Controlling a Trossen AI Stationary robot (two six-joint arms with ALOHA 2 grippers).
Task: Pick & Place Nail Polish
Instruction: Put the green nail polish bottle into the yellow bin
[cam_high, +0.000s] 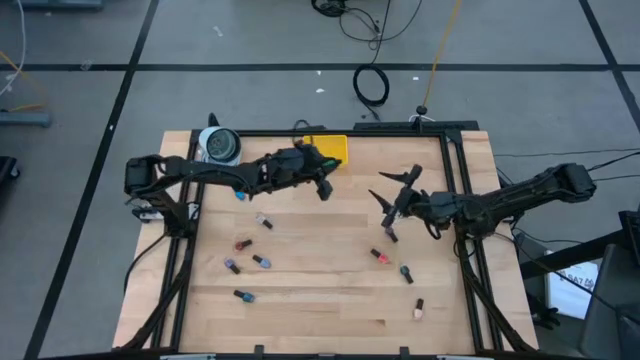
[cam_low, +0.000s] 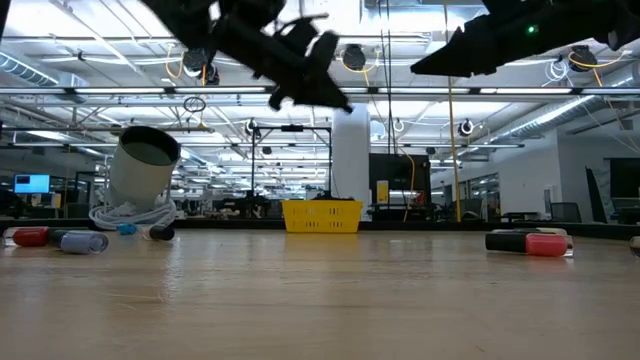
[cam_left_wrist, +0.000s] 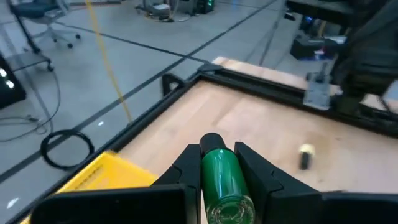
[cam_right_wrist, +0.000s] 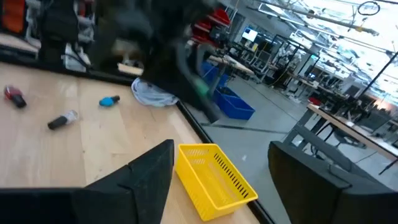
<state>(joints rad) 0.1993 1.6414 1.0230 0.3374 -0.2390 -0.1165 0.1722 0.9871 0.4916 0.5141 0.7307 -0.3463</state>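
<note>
From above, the left gripper (cam_high: 322, 186) hangs just in front of the yellow basket (cam_high: 332, 146), pinching a green bottle that is small but visible from up here. The right gripper (cam_high: 392, 208) sits well to the right of the basket, fingers spread and holding nothing. Loose bottles lie out on the table (cam_high: 330, 300): a red one (cam_high: 379, 257) and a dark one (cam_high: 406, 272) on the right-hand side, well out from the basket, and a cluster well in front of it on the left side, including a red one (cam_high: 241, 244), with a blue bottle (cam_high: 239, 195) off to the basket's left.

At table height, both arms ride high above the wood. The basket (cam_low: 322, 214) stands at the far edge, with a white, open-topped container (cam_low: 144, 165) away to its left.

From the left wrist, here's the catch: fingers (cam_left_wrist: 258, 177) pressed on either side of the green bottle (cam_left_wrist: 222, 182), dark cap pointing forward, the basket's rim (cam_left_wrist: 109, 171) just beside and below. The grip looks centred. To finish well, I'd carry it fully over the basket's middle, go low, then let go, so it doesn't bounce off the rim.

From the right wrist, wide-spread fingers (cam_right_wrist: 146, 171) frame the basket (cam_right_wrist: 214, 177), with the left arm blurred beyond it. Best this arm stays clear until the drop is made.
</note>
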